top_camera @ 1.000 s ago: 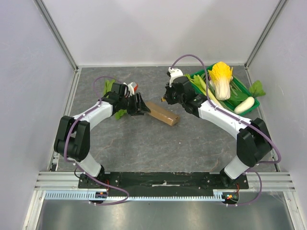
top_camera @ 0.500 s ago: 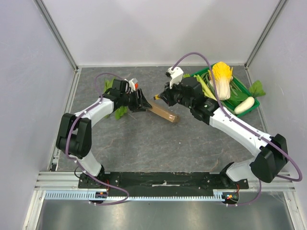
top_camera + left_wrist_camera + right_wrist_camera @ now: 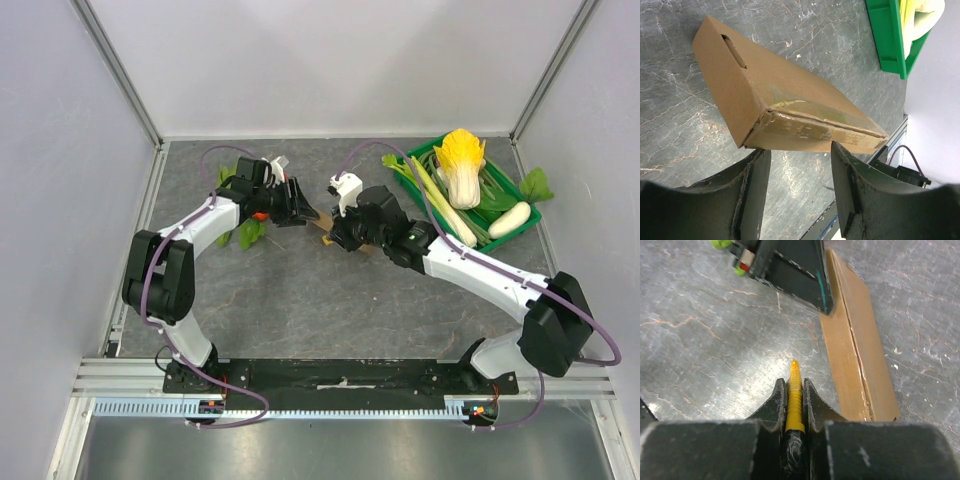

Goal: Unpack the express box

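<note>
The express box [image 3: 790, 95] is a flat brown cardboard box with a finger slot and a taped seam. It lies on the grey table, and my right arm hides most of it in the top view [image 3: 324, 224]. My left gripper [image 3: 797, 147] is open, its fingertips at the box's taped narrow side with bare table between them. In the right wrist view one left finger [image 3: 810, 280] rests against the box [image 3: 855, 355]. My right gripper [image 3: 793, 382] is shut on a yellow ridged tool [image 3: 794, 390], whose tip points at the table just left of the box.
A green crate [image 3: 527, 218] at the back right holds a cabbage [image 3: 462, 160], a white radish [image 3: 510, 218] and long green stalks [image 3: 435, 195]. Leafy greens [image 3: 250, 235] lie beside my left arm. Pale walls close in the table on three sides.
My right arm has moved toward the front with the tool and now covers the box. My left gripper has shifted toward the back, staying at the box's left end.
</note>
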You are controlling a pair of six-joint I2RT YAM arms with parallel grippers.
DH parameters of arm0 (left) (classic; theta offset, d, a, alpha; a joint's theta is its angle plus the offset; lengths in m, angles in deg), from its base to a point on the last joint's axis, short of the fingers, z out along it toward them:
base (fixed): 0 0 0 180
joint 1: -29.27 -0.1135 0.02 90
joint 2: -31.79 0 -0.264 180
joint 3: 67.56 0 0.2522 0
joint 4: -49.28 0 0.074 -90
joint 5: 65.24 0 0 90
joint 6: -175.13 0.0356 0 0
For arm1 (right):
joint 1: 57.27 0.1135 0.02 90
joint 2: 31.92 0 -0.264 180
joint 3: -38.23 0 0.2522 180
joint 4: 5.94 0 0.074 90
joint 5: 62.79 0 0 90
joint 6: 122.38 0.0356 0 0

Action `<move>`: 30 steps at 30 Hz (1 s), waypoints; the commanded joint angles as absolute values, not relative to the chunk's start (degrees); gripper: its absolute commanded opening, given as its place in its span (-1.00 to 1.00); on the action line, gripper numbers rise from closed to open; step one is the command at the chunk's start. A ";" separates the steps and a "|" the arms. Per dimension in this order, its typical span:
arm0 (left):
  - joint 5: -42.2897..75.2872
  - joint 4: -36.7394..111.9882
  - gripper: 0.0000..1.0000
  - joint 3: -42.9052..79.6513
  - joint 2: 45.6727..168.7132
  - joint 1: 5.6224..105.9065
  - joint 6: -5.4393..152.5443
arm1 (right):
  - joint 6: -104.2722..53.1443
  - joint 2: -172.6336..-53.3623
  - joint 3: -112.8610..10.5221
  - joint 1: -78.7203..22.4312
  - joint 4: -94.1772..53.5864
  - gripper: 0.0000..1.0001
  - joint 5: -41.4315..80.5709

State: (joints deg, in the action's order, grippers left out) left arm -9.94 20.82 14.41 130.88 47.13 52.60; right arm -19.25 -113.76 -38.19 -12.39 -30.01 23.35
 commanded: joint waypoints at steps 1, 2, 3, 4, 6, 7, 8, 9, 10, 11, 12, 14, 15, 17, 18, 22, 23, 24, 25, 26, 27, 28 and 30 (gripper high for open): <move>-11.54 20.05 0.15 17.31 131.45 47.46 52.00 | -19.02 -114.88 -37.24 -12.18 -29.37 -1.00 28.96; -11.54 19.79 0.15 17.48 131.45 47.46 52.08 | -18.93 -115.23 -37.23 -12.27 -29.45 -1.00 29.58; -11.45 19.70 0.14 17.57 131.45 47.46 52.17 | -18.93 -115.41 -37.23 -12.27 -29.37 -1.00 30.89; -11.45 19.61 0.14 17.66 131.63 47.37 52.26 | -18.41 -115.59 -37.32 -12.36 -29.37 -1.00 31.51; -11.45 19.35 0.14 18.18 131.72 47.46 52.52 | -17.70 -115.94 -37.41 -12.36 -29.37 -1.00 34.14; -11.45 19.17 0.15 18.27 132.07 47.55 52.44 | -17.44 -116.11 -37.41 -12.36 -29.37 -1.00 35.02; -11.54 19.09 0.14 18.45 132.33 47.46 52.52 | -16.92 -116.03 -37.41 -12.27 -29.45 -1.00 35.90; -11.54 18.91 0.14 18.89 132.59 47.46 52.61 | -16.91 -116.12 -37.41 -12.36 -29.37 -1.00 36.26; -11.63 18.82 0.14 19.15 132.68 47.46 52.61 | -16.74 -116.12 -37.50 -12.27 -29.37 -1.00 36.61; -11.45 18.65 0.14 19.50 133.21 47.46 52.61 | -16.56 -116.29 -37.50 -12.36 -29.37 -1.00 36.88; -11.54 18.12 0.14 20.03 133.47 47.46 52.70 | -16.38 -116.29 -37.59 -12.36 -29.28 -1.00 37.05; -11.45 17.59 0.14 20.64 134.26 47.46 52.79 | -16.30 -116.38 -37.59 -12.36 -29.45 -1.00 37.49; -11.45 17.42 0.14 21.26 134.44 47.46 52.88 | -16.21 -116.29 -37.59 -12.36 -29.46 -1.00 37.58; -11.10 16.45 0.14 21.87 134.97 47.46 52.88 | -15.94 -116.29 -37.59 -12.36 -29.46 -1.00 38.28; -11.10 16.10 0.14 22.57 135.58 47.46 52.96 | -15.77 -116.29 -37.59 -12.27 -29.46 -1.00 38.46; -10.57 14.61 0.14 24.33 136.90 47.46 52.53 | -15.24 -116.29 -37.59 -12.36 -29.63 -1.00 38.81; -10.22 13.65 0.14 25.30 137.25 47.46 52.18 | -15.07 -116.21 -37.50 -12.27 -29.72 -1.00 39.07; -9.96 13.11 0.14 25.91 138.04 47.46 52.09 | -14.89 -116.20 -37.50 -12.36 -29.72 -1.00 39.42; -9.70 12.50 0.14 26.44 138.48 47.46 52.00 | -14.71 -116.12 -37.41 -12.36 -29.63 -1.00 39.51; -9.26 11.45 0.14 27.58 138.83 47.46 51.82 | -14.71 -116.12 -37.50 -12.36 -29.72 -1.00 39.78; -8.99 11.09 0.14 28.11 139.53 47.46 51.65 | -14.45 -116.12 -37.50 -12.36 -29.72 -1.00 40.13; -8.47 9.96 0.14 28.55 139.89 47.55 51.56 | -14.27 -116.12 -37.50 -12.36 -29.72 -1.00 40.22; -7.67 9.16 0.15 30.05 140.59 47.63 51.30 | -14.01 -116.29 -37.59 -12.36 -29.81 -1.00 40.92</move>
